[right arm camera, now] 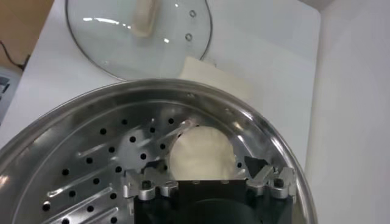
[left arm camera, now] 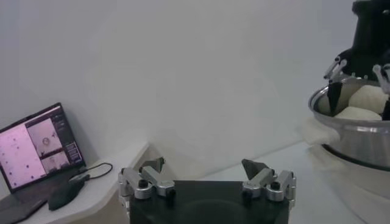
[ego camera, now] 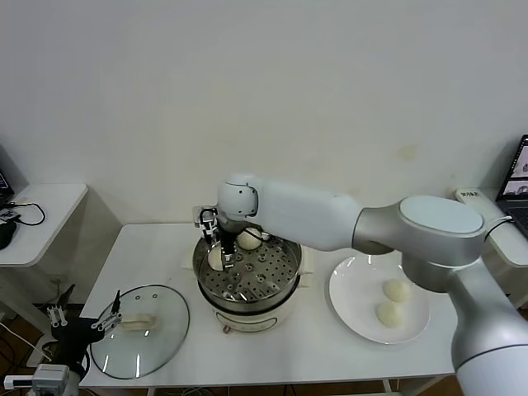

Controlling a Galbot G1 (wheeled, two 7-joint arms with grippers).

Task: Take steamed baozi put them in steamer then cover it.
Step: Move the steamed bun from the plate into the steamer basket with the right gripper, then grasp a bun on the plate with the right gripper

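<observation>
Lid (ego camera: pixel 140 330) lies flat at the near left corner of the white table (ego camera: pixel 157 252), glass side down, its cream handle (ego camera: pixel 136 323) on top. The left gripper (ego camera: pixel 82 318) hovers just off that corner beside the lid, fingers spread wide and holding nothing.

Further in, at the middle of the table, stands the steamer (ego camera: pixel 247 285), a shiny perforated basket on a cream pot. To its right sits a white plate (ego camera: pixel 355 305) with two buns (ego camera: pixel 397 290) one behind the other, well apart from the pot.

The right arm (ego camera: pixel 330 219) reaches across from the right, passing over the far rim of the basket and hiding part of it. Its right gripper (ego camera: pixel 219 247) points down into the basket at the far left; the wrist view shows the fingers (right arm camera: pixel 259 167) parted around a bun (right arm camera: pixel 201 153) that rests on the perforated floor against the wall, released rather than clamped. A second bun (ego camera: pixel 250 239) lies just behind it by the far rim.

Beyond the table, a side desk (ego camera: pixel 49 206) with cables stands on the left, and a laptop (ego camera: pixel 518 177) peeks in at the right edge.
</observation>
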